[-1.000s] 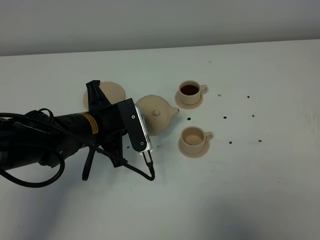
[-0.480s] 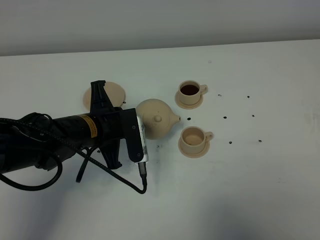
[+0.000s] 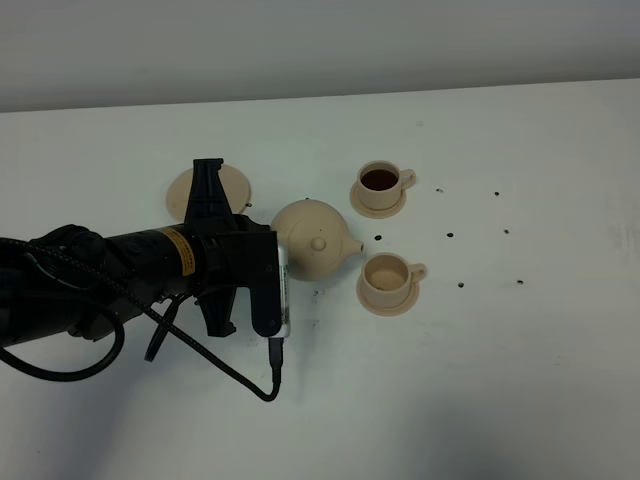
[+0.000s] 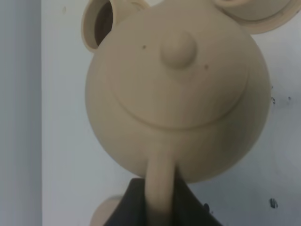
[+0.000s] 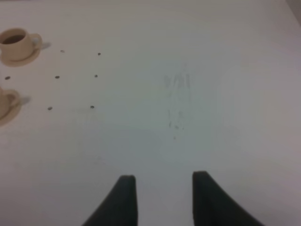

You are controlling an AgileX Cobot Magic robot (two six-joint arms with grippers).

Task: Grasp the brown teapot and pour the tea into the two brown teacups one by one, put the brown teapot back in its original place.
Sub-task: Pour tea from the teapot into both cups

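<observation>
The brown teapot [image 3: 313,238] hangs just above the table, tilted, with its spout pointing at the near teacup [image 3: 388,278], whose inside looks pale. The far teacup [image 3: 380,183] holds dark tea. Both cups stand on small saucers. My left gripper [image 3: 277,245] is shut on the teapot's loop handle [image 4: 160,186], its dark fingers [image 4: 134,207] on either side. The lidded teapot [image 4: 176,89] fills the left wrist view. The original place, a wide tan saucer [image 3: 225,182], lies behind the left arm, partly hidden. My right gripper [image 5: 162,197] is open over bare table, outside the exterior high view.
Small dark specks [image 3: 450,236] dot the white table to the right of the cups. The left arm's black cable [image 3: 265,385] loops down toward the front. In the right wrist view the far teacup [image 5: 16,41] and the near teacup [image 5: 4,106] sit at the frame's edge.
The left wrist has rolled, tipping the teapot so that its lid and spout swing toward the near cup. The cable has swung along with it. The cups have not moved.
</observation>
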